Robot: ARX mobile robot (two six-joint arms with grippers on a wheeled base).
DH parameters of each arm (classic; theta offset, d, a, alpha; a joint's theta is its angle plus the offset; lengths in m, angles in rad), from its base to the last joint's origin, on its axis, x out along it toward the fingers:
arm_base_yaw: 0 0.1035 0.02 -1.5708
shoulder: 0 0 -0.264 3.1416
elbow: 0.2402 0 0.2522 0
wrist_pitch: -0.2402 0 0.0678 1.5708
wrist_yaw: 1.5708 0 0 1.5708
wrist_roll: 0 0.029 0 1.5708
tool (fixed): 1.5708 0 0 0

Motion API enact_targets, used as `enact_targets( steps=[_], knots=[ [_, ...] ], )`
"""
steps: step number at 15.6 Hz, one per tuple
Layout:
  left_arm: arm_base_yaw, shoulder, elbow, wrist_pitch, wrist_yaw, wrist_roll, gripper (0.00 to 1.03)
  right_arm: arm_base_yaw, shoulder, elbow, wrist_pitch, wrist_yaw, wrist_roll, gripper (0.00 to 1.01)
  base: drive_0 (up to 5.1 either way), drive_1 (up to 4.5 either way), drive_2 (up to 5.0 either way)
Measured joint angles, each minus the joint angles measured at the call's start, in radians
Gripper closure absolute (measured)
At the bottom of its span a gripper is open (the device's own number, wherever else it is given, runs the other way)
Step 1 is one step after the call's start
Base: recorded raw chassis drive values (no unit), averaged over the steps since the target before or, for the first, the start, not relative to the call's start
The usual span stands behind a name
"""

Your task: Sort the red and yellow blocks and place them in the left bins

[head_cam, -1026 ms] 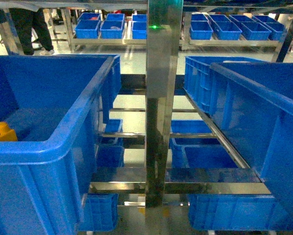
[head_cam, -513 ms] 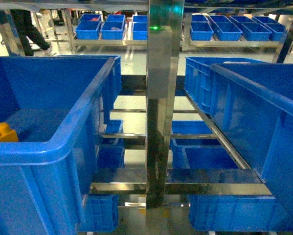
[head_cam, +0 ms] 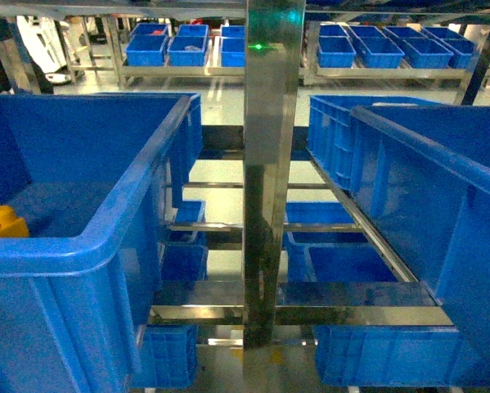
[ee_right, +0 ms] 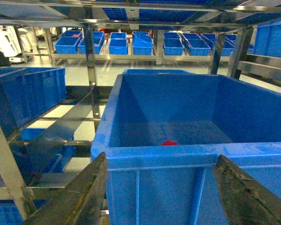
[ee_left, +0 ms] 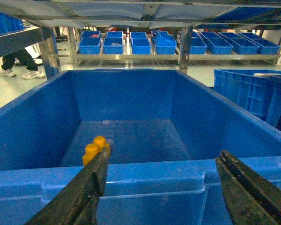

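Two big blue crates in the head view: left bin filling the lower left of the frame, right bin along the right edge, steel post upright down the middle between them; yellow brick at the far left edge, lying on the left bin's floor, partly cut off by the frame. Same brick in the left wrist view at lower left of centre, studs up, on the floor near the bin's front wall, half hidden behind one dark finger; left gripper spread wide at the bottom of the frame, outside the front wall, holding nothing. In the right wrist view, right gripper likewise wide apart at the bottom corners, empty, before the near wall of the right bin; small red thing at centre, on that bin's floor close to the front wall, too small to identify. Rows of small blue trays on shelving across the top of the frame; someone's legs at upper left of the left wrist view.
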Motion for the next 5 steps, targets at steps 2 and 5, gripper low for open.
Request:
enact_targets(
  steps=[2, 5],
  knots=[
    [0.0, 0.0, 0.0, 0.0, 0.0, 0.0, 0.08, 0.0, 0.0, 0.0, 0.0, 0.0, 0.0, 0.05, 0.0, 0.0, 0.0],
    [0.0, 0.0, 0.0, 0.0, 0.0, 0.0, 0.05, 0.0, 0.0, 0.0, 0.0, 0.0, 0.0, 0.03, 0.0, 0.0, 0.0]
  ],
)
